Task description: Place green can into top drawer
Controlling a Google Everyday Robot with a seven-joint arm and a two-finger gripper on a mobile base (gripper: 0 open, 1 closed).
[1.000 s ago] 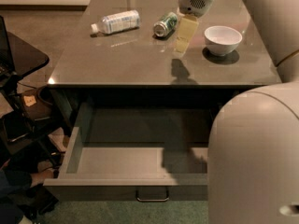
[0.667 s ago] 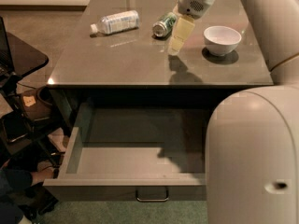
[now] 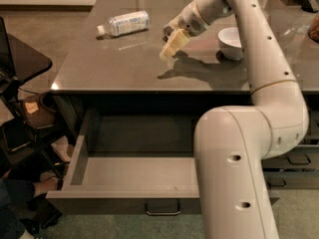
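**A:** Grey top drawer (image 3: 124,195) is hanging open under the worktop (image 3: 114,66). Where's the green can (image 3: 169,29)?

**B:** On the worktop, mostly hidden behind the claw (image 3: 172,44). Honestly can't tell if the claw's clenched or loose.

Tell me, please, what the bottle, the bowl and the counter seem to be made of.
Bottle: probably clear plastic; the body looks see-through, with a white label. Bowl: white and glossy, likely ceramic, though plastic is possible. Counter: grey and polished, since it reflects the bottle; stone or laminate, I cannot tell. The end effector hangs over the counter between bottle and bowl.
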